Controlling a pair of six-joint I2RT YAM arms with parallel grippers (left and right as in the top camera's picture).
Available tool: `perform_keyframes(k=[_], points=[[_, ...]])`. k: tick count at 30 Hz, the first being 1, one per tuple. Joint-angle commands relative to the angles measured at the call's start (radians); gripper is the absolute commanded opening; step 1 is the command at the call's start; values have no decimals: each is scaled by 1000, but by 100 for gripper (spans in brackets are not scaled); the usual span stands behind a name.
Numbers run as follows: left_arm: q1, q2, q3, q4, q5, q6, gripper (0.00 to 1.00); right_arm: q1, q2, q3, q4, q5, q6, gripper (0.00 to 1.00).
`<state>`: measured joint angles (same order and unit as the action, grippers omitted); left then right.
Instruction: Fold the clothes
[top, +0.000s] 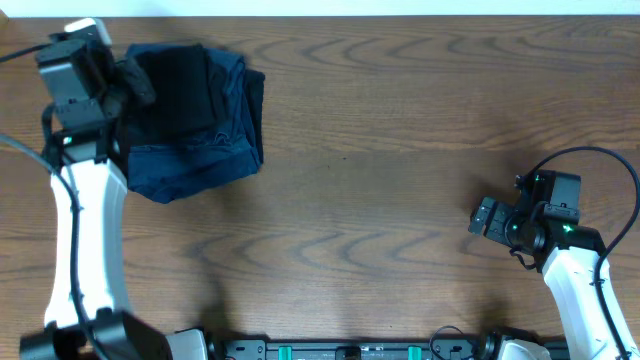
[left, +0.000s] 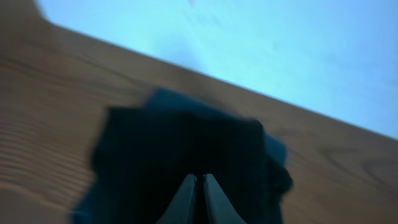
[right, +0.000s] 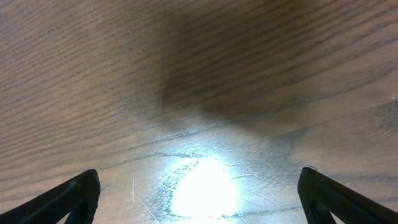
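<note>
Your left tool (left: 198, 196), tips pressed together, sits over the black T-shirt (left: 161, 149); your right tool (right: 199, 190) hangs spread above the counter (right: 249, 62), well apart.

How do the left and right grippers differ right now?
The left gripper is shut; the right gripper stands wide open. The left gripper is at the black T-shirt lying on the blue stack; the right gripper is over bare table, away from any cloth. Neither plainly holds anything.

The left pincer (left: 199, 178) has fingers pressed together; the right pincer (right: 199, 174) has them spread wide.
</note>
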<state>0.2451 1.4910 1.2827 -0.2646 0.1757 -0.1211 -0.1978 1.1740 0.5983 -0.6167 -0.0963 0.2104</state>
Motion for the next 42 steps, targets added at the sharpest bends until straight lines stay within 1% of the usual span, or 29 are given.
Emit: perform_keyframes(k=[1, 5, 8, 15, 18, 21, 23, 24, 27, 31, 34, 38, 42], points=[[-1, 74, 4, -4, 167, -51, 6, -6, 3, -4, -1, 3, 2, 99], [-1, 174, 2, -24, 303, -74, 6, -6, 3, -4, -1, 3, 2, 99], [-1, 248, 2, -52, 367, -76, 6, -6, 3, -4, -1, 3, 2, 99], [1, 379, 0, -86, 367, -76, 6, -6, 3, -4, -1, 3, 2, 99], [1, 383, 2, -61, 386, -76, 6, -6, 3, -4, -1, 3, 2, 99], [12, 346, 19, 1, 497, -77, 6, -6, 3, -4, -1, 3, 2, 99], [28, 301, 33, 60, 547, -127, 6, -6, 3, -4, -1, 3, 2, 99], [39, 272, 34, 98, 546, -165, 6, -6, 3, -4, -1, 3, 2, 99], [66, 209, 34, 175, 517, -185, 6, -6, 3, -4, -1, 3, 2, 99], [92, 171, 34, 177, 341, -192, 6, -6, 3, -4, -1, 3, 2, 99], [108, 178, 34, 177, 278, -191, 6, -6, 3, -4, -1, 3, 2, 99], [112, 225, 32, 177, 200, -191, 9, -6, 3, -4, -1, 3, 2, 99], [117, 306, 30, 169, 185, -191, 9, -6, 3, -4, -1, 3, 2, 99]])
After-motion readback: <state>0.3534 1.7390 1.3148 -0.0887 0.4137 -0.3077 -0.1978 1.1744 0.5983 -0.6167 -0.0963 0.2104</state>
